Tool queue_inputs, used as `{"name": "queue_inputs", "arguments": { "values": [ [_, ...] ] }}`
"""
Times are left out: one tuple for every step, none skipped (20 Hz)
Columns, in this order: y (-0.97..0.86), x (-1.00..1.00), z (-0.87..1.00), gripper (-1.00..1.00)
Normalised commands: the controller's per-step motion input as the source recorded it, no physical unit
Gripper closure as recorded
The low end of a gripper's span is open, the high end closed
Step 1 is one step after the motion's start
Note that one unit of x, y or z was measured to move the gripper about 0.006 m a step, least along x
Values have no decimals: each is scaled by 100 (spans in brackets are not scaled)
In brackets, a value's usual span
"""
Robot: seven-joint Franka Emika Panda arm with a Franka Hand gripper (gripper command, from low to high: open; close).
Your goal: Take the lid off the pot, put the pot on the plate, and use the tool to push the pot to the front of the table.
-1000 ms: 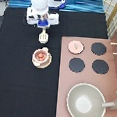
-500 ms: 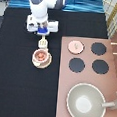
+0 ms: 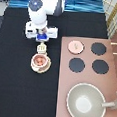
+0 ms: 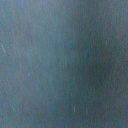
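Observation:
The pink pot (image 3: 40, 61), its reddish-brown inside uncovered, sits on the tan plate (image 3: 33, 66) on the black table (image 3: 17, 91) left of the stove. The pale-pink lid (image 3: 75, 46) lies on the stove counter, apart from the pot. My gripper (image 3: 41, 38) hangs just above the pot toward the exterior view's top, shut on the cream tool (image 3: 42, 46). The tool's blade points down at the pot's far rim and touches or nearly touches it. The wrist view shows only a blurred dark surface.
The pinkish-brown stove counter (image 3: 112, 84) with several black burners (image 3: 98, 48) fills the exterior view's right. A large grey-green sink basin with a faucet sits at its bottom right. Bare black tabletop lies below the plate.
The gripper and tool have come down toward the exterior view's bottom until the blade meets the pot. Pot and plate have slid slightly toward the bottom.

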Motion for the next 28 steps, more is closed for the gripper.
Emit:
{"name": "queue_inputs", "arguments": {
  "values": [
    [22, 89, 86, 100],
    [28, 58, 90, 100],
    [23, 0, 81, 100],
    [17, -71, 52, 100],
    [7, -99, 38, 100],
    [0, -100, 20, 100],
    [0, -100, 10, 100],
    [1, -100, 0, 100],
    [3, -100, -9, 100],
    [5, -100, -21, 100],
    [6, -100, -34, 100],
    [1, -100, -52, 100],
    [0, -100, -54, 100],
    [0, -98, -53, 100],
    [0, -92, -51, 100],
    [0, -84, -49, 100],
    [0, -73, -47, 100],
    [0, -62, -44, 100],
    [0, -50, -40, 100],
    [0, -34, -37, 100],
    [-3, -19, -41, 100],
    [0, 0, -47, 100],
    [0, 23, -45, 100],
    [0, 29, -46, 100],
    [0, 32, -46, 100],
    [-2, 36, -46, 100],
    [-3, 36, -46, 100],
    [-6, 36, -48, 100]
  ]
}}
